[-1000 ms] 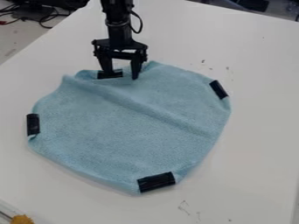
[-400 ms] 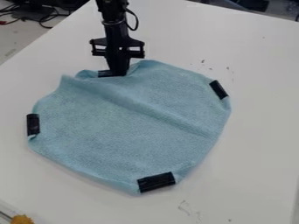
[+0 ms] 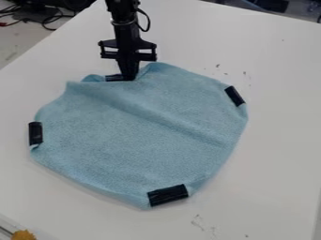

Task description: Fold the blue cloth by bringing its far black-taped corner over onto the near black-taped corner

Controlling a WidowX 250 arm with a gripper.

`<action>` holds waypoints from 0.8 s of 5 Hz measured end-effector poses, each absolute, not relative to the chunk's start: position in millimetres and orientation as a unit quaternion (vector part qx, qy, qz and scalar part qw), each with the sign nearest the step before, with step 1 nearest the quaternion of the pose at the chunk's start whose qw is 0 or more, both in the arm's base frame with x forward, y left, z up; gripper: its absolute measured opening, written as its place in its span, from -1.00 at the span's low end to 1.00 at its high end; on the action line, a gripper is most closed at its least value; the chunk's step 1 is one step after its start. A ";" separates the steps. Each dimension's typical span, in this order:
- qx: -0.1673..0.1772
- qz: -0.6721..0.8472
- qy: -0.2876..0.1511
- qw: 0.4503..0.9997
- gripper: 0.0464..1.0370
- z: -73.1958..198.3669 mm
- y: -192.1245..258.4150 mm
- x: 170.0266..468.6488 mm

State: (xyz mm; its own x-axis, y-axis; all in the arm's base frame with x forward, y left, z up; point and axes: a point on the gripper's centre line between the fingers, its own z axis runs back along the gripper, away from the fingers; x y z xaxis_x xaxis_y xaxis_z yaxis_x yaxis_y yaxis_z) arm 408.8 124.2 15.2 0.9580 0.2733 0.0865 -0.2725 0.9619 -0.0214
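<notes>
The black two-finger gripper (image 3: 130,77) is closed at the far edge of the pale-blue fabric cloth (image 3: 138,129), by a black tape strip (image 3: 116,78); the cloth lies spread on the white table (image 3: 276,140)

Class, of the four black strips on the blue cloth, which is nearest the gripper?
The top strip on the cloth: the gripper is right beside it, while the left strip, right strip and bottom strip lie well away.
</notes>
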 end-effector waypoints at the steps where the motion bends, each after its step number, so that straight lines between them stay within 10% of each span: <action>1: 0.019 0.117 -0.055 0.991 -0.99 27.3 121.8 420.6; 4: 0.046 0.093 -0.061 0.993 -0.65 54.0 105.4 427.0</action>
